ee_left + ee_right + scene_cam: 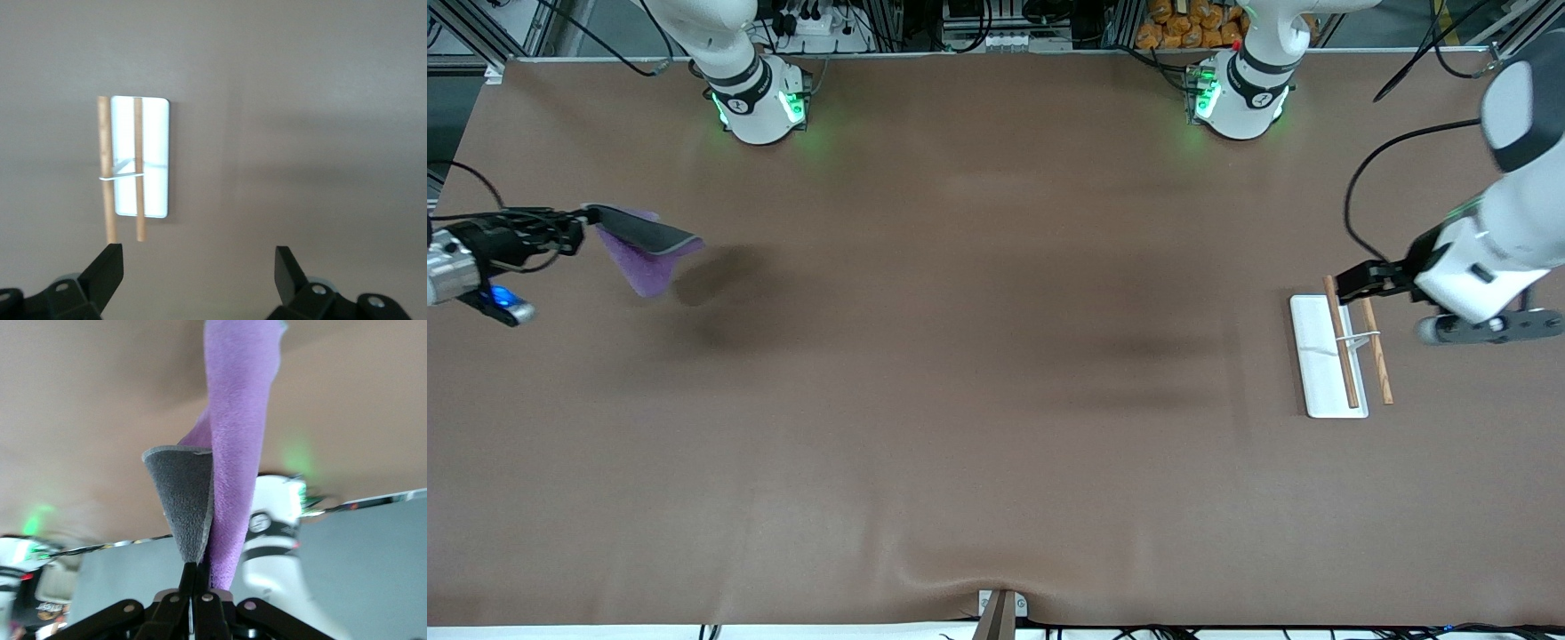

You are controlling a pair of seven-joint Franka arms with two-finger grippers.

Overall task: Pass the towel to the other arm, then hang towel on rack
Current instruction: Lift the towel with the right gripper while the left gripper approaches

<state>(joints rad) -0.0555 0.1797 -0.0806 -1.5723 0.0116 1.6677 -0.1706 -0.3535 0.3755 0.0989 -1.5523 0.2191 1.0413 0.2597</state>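
Brown table (996, 400), cloth rumpled at the near edge; cables and frame along the base end. Right gripper (585, 216) fingers clamped on towel (645, 249), up over its end. Left gripper (1347, 280) fingers wide, over rack (1320, 356).

The purple-and-grey soft cloth towel (645, 244) hangs above the brown table (960, 400) at the right arm's end. The white-based rack with two wooden rods (1327, 360) lies on the table at the left arm's end.

A robotics lab: bare brown table (996, 400), aluminium framing (480, 36) and tangled cables (996, 22) along its edge.
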